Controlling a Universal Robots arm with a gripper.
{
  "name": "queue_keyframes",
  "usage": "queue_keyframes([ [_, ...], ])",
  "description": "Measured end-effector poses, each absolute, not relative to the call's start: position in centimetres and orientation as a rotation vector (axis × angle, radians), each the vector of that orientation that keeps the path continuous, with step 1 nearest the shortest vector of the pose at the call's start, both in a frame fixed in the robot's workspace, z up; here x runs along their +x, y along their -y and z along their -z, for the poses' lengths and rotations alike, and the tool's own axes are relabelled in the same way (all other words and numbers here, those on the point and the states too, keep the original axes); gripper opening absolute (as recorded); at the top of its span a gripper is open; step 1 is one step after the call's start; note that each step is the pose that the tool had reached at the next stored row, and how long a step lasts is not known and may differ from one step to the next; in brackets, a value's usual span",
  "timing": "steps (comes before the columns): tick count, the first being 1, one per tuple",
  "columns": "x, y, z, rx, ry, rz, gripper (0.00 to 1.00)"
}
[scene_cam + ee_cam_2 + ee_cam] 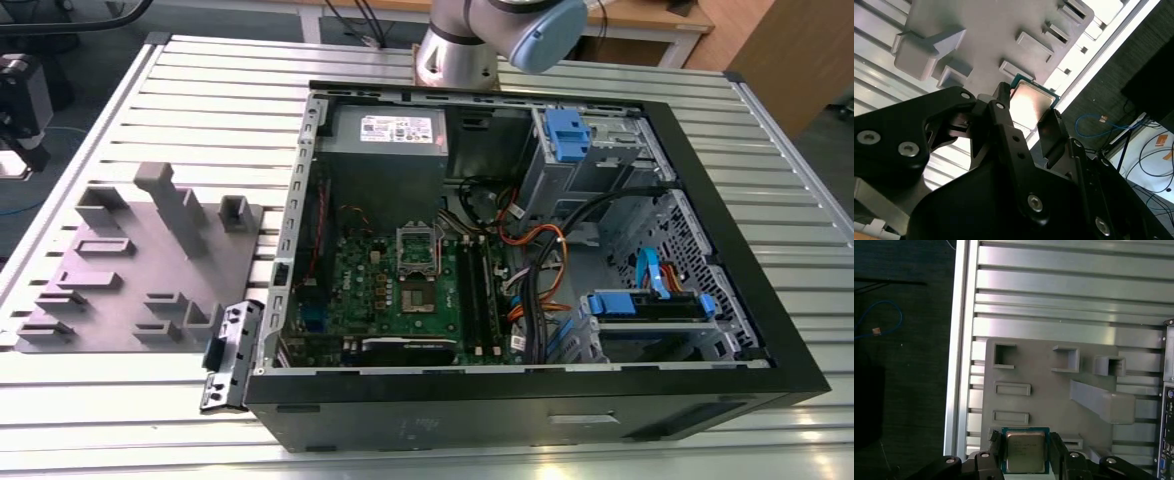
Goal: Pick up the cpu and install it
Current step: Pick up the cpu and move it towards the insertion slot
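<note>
Small flat square cpu with pale silver-grey metal top and green rim (pixel 1025 452) sits between the two black fingers (pixel 1056 450) of the black gripper (pixel 1026 460). Fingers are closed in against two opposite edges, nipping the chip; jaws are only a chip's width apart. Same grip in the second wrist view: cpu (pixel 1031 102), gripper (pixel 1029 117).

The cpu is level, metal lid facing both wrist cameras. It is near square, no clear long axis. In the first wrist view its edges run parallel to the tray's edges and the table slats. It shows over one edge of the flat grey plastic fixture tray (pixel 1054 390); contact with the tray cannot be told.

The tray (pixel 127 300) lies on the slatted aluminium table (pixel 200 90), at the exterior view's left of the open black computer case (pixel 534 400) and just beside it. Grey upright blocks stand on the tray, the tallest a wedge-shaped post (pixel 174 205), near the chip in the first wrist view (pixel 1104 402).

Inside the case:
- green motherboard (pixel 387 290)
- shiny rectangular metal socket frame (pixel 422 260) at the board's middle
- memory sticks (pixel 474 290) just to the frame's right in the exterior view
- orange cables (pixel 534 245) further right
- grey box with white label (pixel 387 132) on the far side

Grey and blue arm joint (pixel 514 30) hangs over the case's far wall
</note>
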State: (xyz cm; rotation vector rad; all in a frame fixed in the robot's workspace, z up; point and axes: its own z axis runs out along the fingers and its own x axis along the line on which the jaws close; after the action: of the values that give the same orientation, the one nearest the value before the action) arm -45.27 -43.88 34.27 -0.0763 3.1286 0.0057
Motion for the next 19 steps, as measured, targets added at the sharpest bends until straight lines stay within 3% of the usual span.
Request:
queue_keyframes([
  [19, -44.1, 43.9, -34.3, -0.076, -3.129, -0.006, 0.47],
])
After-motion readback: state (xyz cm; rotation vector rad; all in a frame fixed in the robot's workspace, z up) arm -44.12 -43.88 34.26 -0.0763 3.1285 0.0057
